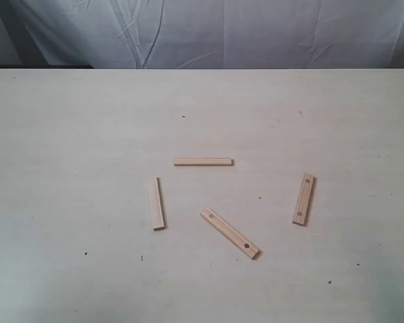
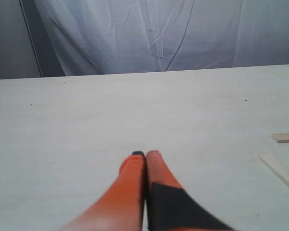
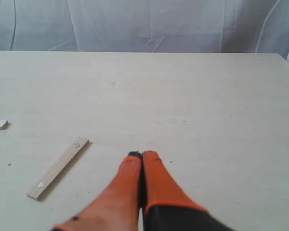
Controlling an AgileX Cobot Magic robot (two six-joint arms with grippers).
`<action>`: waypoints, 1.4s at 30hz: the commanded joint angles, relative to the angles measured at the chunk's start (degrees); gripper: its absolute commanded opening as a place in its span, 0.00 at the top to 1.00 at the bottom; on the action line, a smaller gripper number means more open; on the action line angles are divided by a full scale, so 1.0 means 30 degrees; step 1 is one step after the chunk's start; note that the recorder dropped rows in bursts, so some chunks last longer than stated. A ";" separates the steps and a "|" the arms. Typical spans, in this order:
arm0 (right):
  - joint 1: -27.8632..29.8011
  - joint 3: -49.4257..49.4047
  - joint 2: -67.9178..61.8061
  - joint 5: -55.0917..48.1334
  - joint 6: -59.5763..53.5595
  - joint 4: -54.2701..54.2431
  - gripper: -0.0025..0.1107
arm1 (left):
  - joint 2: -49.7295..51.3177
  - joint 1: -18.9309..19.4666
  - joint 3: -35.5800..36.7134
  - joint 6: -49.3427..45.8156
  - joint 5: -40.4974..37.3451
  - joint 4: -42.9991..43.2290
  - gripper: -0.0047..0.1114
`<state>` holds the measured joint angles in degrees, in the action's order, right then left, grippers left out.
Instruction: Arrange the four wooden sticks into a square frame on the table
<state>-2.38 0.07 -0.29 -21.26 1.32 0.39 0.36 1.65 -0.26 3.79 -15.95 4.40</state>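
Exterior view: four short flat pale-wood sticks lie loose on the pale cream tabletop (image 1: 67, 134), none touching another, and no arm is in frame. The plain far stick (image 1: 203, 161) lies crosswise. The plain left stick (image 1: 156, 202) runs nearly at right angles to it, just off its left end. The dotted diagonal stick (image 1: 230, 233) sits nearer the camera, and the dotted right stick (image 1: 304, 198) is well apart to the right. I read this as a rough open ring, not a square frame, since no corners overlap. Left wrist view: the left arm's jaws are pressed together, holding nothing, over bare tabletop. Right wrist view: the right arm's jaws are likewise pressed together and empty, with the dotted right stick near them. My judgement is that the task is at its start: the far and left sticks are roughly placed, the two dotted ones need moving, and all four corners are still to close.
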 commanded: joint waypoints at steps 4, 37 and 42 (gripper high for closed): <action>0.0121 -0.0024 0.0097 0.0287 -0.0026 0.0014 0.98 | -0.0119 0.0040 0.0087 0.0012 0.0214 0.0060 0.96; 0.0121 -0.0024 0.0097 0.7999 -0.0026 0.0165 0.98 | -0.0119 0.0040 0.0087 0.0012 0.0214 0.0060 0.96; 0.0121 -0.0024 0.0097 1.1623 -0.0026 0.0165 0.98 | -0.0119 0.0040 0.0087 0.0012 0.0214 0.0060 0.96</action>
<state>-2.38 0.07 -0.29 7.18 1.32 0.98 0.36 1.65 -0.26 3.79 -15.95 4.40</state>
